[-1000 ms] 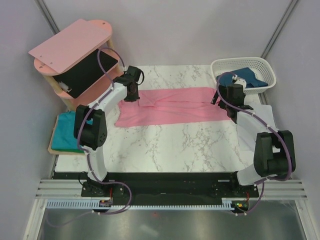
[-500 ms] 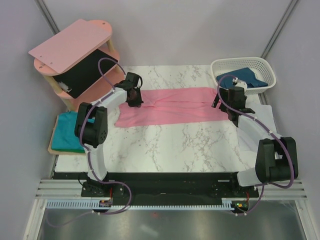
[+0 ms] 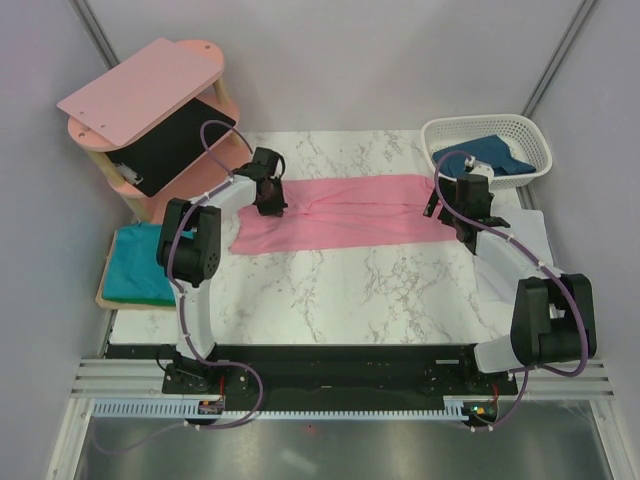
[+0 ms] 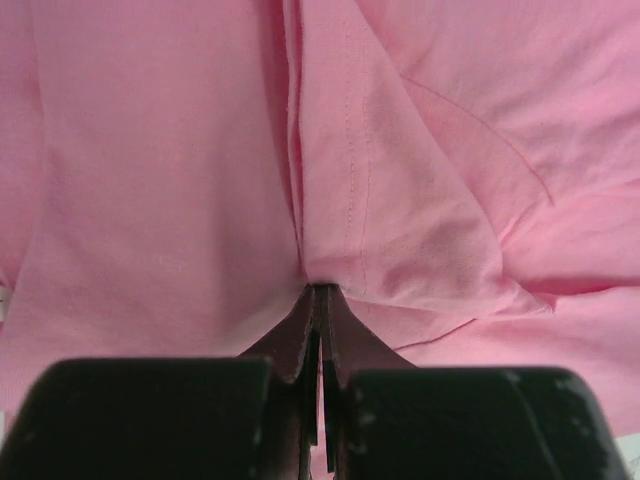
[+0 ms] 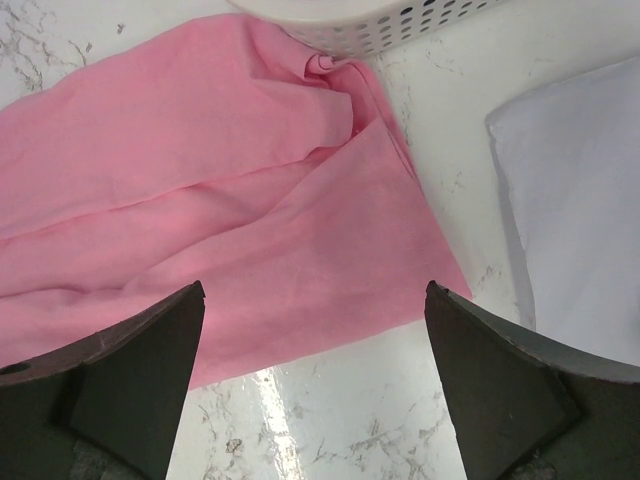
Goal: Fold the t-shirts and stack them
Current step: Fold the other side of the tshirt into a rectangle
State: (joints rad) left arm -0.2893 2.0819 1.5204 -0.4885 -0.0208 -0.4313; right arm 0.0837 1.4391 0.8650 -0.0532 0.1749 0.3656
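Observation:
The light pink t-shirt (image 3: 350, 210) lies stretched sideways across the back of the marble table. My left gripper (image 3: 272, 205) is down at its left part. In the left wrist view that gripper (image 4: 321, 292) is shut on a pinched fold of the pink t-shirt (image 4: 420, 200). My right gripper (image 3: 433, 205) hovers over the shirt's right end, and in its own view the gripper (image 5: 312, 300) stands wide open above the pink t-shirt's (image 5: 200, 180) lower right corner, holding nothing. A folded teal t-shirt (image 3: 135, 265) rests at the left. A dark blue t-shirt (image 3: 497, 155) lies in the basket.
A pink wooden shelf unit (image 3: 150, 100) stands at the back left, holding a black slab. The white perforated basket (image 3: 530, 135) sits at the back right, its wall (image 5: 400, 25) close to the shirt's corner. A white sheet (image 3: 515, 255) lies along the right side.
The left arm's elbow has swung inward and its wrist has settled lower on the shirt's left part. The right wrist has shifted slightly away from the basket, still open.

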